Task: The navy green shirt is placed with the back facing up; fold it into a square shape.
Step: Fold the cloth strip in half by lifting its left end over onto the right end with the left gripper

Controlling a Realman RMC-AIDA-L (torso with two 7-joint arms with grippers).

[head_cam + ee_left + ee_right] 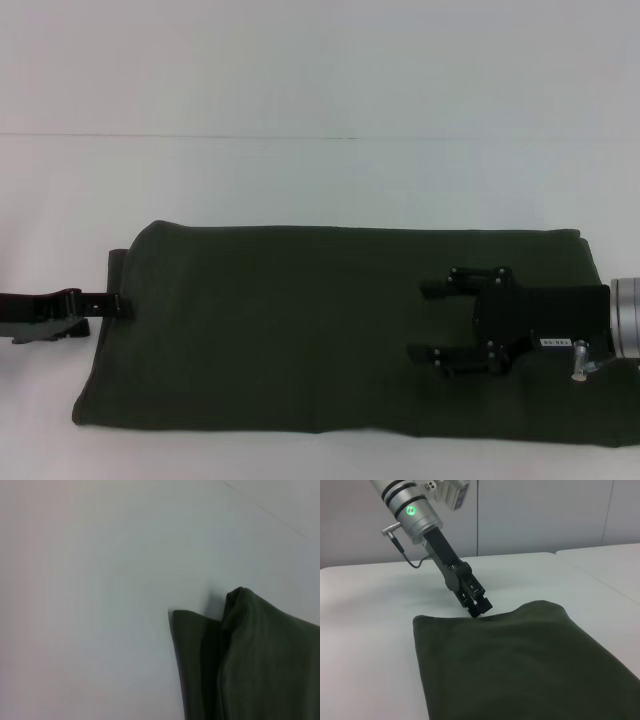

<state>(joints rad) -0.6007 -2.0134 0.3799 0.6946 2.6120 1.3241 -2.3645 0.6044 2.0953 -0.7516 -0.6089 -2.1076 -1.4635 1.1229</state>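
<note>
- On the white table (pixel 320 180), from the head camera, I see the navy green shirt (pixel 300 330) lying flat as a long folded band, plain side up, filling the lower half of the view from about 9 o'clock to 3 o'clock.
- My left gripper (pixel 122 304) comes in low from 9 o'clock and meets the shirt's left edge, where a small flap of cloth stands up beside it; its jaws look clenched on that edge.
- My right gripper (pixel 422 320) reaches in from 3 o'clock and hovers over the right part of the shirt, its two black fingers (pixel 465 278) spread well apart, released, with nothing between them.
- From the left wrist camera, I see only a corner of the shirt (pixel 260 660), one fold raised and bunched against the table (pixel 90 590).
- From the right wrist camera, I see the shirt (pixel 520 665) spread toward me and the left gripper (pixel 480 607) at its far edge, tips pressed together on the hem, a green light glowing on the arm (pixel 412 510) above.
</note>
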